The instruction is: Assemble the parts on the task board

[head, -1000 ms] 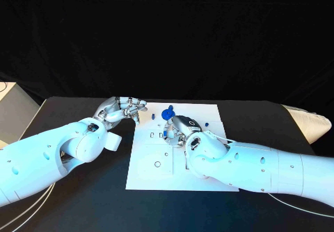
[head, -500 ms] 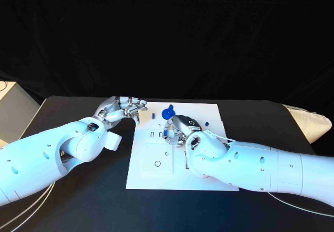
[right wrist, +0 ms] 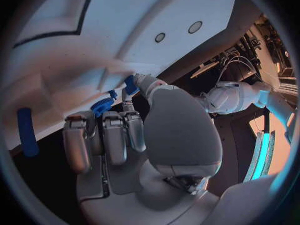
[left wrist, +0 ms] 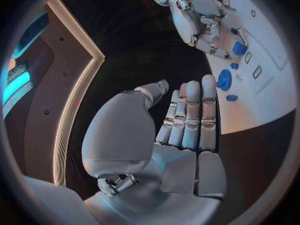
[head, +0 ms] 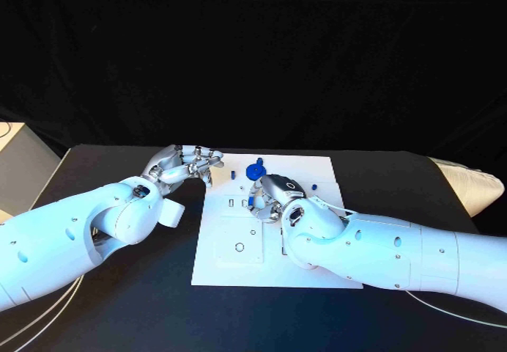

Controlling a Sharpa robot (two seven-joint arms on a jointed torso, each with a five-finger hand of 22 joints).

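Between the earlier head views and the present one we observe almost no displacement: both arms hold their positions, and the right hand (head: 277, 196) has shifted only marginally over the board. The flat white rectangular task board (head: 317, 275) lies in the middle of the black table (head: 116, 315). Our right hand rests over the far centre of the board with its fingers curled downward; in the right wrist view, the thumb and a fingertip pinch a small blue block-shaped part (right wrist: 130, 85) above the board. Just beside that hand, toward the far edge of the board, a round blue disc-shaped part (head: 253, 173) stands on the board, and a slim blue peg-shaped part (head: 315, 189) lies on the far-right area, apart from the hand. Our left hand (head: 188, 164) hovers at the far-left edge of the board; in the left wrist view its fingers (left wrist: 190, 117) lie straight and pressed together, with the thumb set apart, holding nothing.
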